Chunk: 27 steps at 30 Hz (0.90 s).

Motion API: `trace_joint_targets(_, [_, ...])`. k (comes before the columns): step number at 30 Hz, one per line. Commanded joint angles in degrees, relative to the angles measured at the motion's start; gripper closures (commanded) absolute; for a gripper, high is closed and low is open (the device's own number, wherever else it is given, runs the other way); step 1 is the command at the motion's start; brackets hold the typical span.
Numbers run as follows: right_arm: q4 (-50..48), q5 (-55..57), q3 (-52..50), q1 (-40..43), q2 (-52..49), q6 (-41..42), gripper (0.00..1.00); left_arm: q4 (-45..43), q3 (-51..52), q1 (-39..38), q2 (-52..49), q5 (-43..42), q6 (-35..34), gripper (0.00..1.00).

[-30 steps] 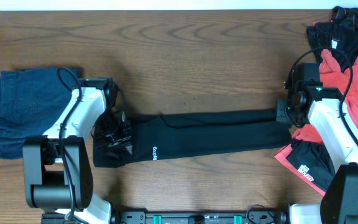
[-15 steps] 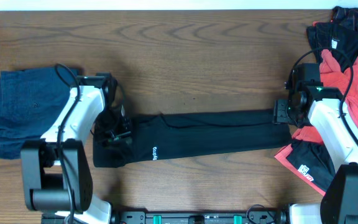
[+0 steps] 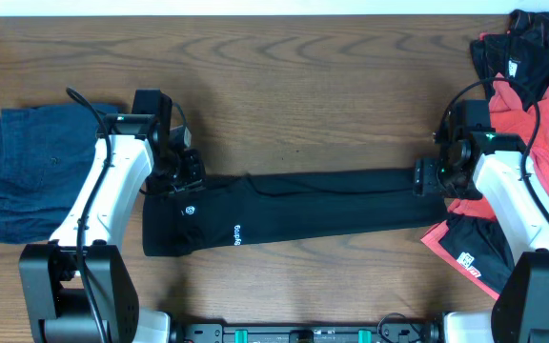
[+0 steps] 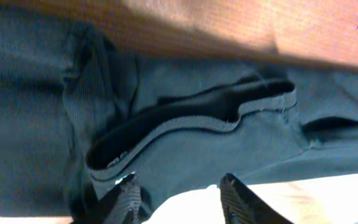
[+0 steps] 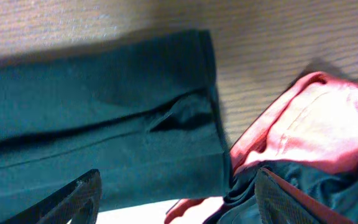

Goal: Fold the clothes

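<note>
Left claw (image 4: 179, 183) half-open and right claw (image 5: 178, 180) wide, both empty over long black pants (image 3: 322, 200) stretched out flat and straight.

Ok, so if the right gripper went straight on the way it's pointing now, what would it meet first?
Most likely the cuff end of the black pants, lying right ahead of the open right gripper. The coral-red garment sits just to one side.

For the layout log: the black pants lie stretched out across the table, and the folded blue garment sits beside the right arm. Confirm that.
Wrong side: the overhead view shows the folded blue garment beside the left arm. The black pants do lie stretched out across the table.
</note>
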<state>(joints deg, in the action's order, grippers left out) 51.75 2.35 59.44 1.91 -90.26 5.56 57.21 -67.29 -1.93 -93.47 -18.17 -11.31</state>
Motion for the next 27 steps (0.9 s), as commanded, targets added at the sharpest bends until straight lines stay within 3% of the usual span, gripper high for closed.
trace_joint_targets(1, [0.3,-1.8,0.0,0.4,0.5,-0.7,0.23,-1.6,-0.8,0.1,-0.6,-0.9,-1.3,0.5])
trace_joint_targets(10, [-1.3,-7.2,0.0,0.3,0.5,-0.7,0.23,-10.8,-0.7,-3.5,-1.4,-0.7,-1.9,0.43])
trace_joint_targets(20, [-1.2,-7.3,0.0,0.3,0.5,-1.0,0.22,-12.9,-0.7,-8.3,-9.4,-0.7,-1.9,0.4])
trace_joint_targets(23, [-1.2,-7.3,0.0,0.3,0.5,-1.0,0.22,-13.6,-0.7,-10.0,-11.1,-0.7,-1.9,0.41])
trace_joint_targets(27, [-1.2,-7.3,0.0,0.3,0.5,-2.0,0.22,-11.9,-0.7,-12.1,-11.2,-0.7,-1.9,0.51])
